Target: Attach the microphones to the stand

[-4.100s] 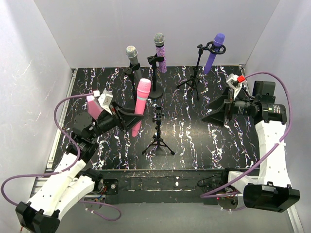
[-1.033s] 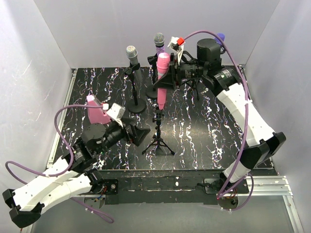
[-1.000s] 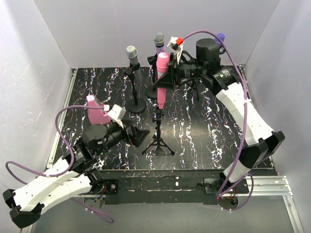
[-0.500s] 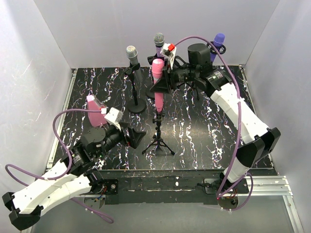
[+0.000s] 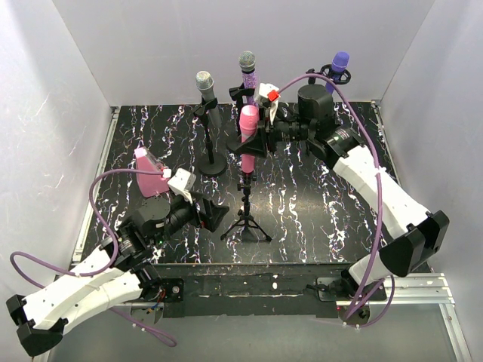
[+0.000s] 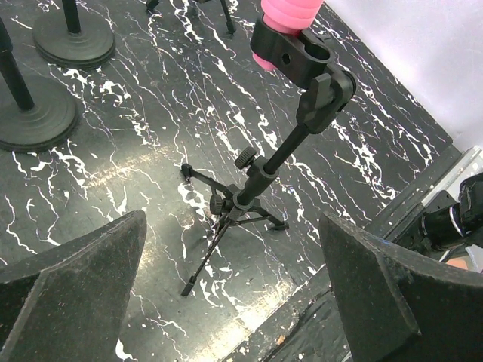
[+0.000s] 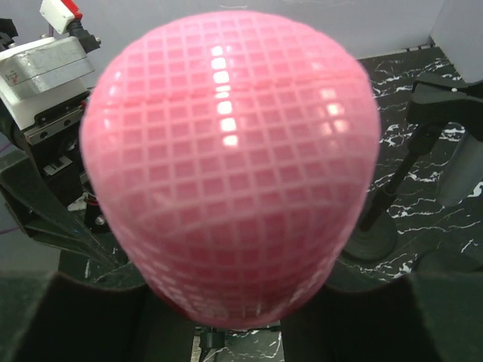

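My right gripper (image 5: 253, 143) is shut on the plain pink microphone (image 5: 247, 121), holding it upright over the small black tripod stand (image 5: 246, 217). In the left wrist view the pink microphone's (image 6: 290, 9) lower end sits inside the stand's clip (image 6: 296, 60). Its pink mesh head (image 7: 230, 166) fills the right wrist view, with my dark fingers (image 7: 45, 320) on either side below it. My left gripper (image 5: 212, 214) is open and holds nothing, low and left of the tripod (image 6: 240, 197). The silver-grey (image 5: 205, 84), glittery (image 5: 248, 75) and purple (image 5: 336, 69) microphones stand in stands at the back.
A pink wedge-shaped object (image 5: 149, 175) stands at the left, just behind my left wrist. Two round stand bases (image 6: 38, 121) (image 6: 74, 41) sit behind the tripod. A taller tripod (image 5: 300, 124) holds the purple microphone. White walls close in three sides.
My right gripper has moved well left and taken the pink microphone, bringing its lower end into the tripod stand's clip. My left arm has drawn back a little toward the near edge.
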Tool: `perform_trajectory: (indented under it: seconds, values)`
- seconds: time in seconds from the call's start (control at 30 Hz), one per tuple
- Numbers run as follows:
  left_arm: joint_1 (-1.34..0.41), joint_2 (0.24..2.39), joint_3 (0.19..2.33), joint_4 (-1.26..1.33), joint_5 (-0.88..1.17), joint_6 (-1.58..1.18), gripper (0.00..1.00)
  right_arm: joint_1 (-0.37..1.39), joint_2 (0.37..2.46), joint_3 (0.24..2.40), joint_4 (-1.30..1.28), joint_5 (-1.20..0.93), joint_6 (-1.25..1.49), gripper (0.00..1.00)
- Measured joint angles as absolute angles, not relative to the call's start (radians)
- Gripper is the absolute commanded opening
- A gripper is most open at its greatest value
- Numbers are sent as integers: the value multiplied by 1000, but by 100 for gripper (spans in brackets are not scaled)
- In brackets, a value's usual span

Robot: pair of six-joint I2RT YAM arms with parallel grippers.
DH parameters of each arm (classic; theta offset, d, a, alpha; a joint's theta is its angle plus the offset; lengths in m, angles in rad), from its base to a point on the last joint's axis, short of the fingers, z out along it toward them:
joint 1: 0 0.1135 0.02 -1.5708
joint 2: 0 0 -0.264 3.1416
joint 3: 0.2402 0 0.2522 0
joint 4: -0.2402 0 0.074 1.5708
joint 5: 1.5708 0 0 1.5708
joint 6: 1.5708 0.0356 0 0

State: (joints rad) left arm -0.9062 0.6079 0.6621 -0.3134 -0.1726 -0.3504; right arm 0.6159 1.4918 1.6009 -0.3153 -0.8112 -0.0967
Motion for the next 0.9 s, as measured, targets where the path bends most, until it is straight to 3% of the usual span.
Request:
perform_trajectory:
  seconds: [0.9]
  values:
    - [-906, 506, 643, -341, -187, -364, 98, 617, 1478, 1489, -176, -820, -66, 1]
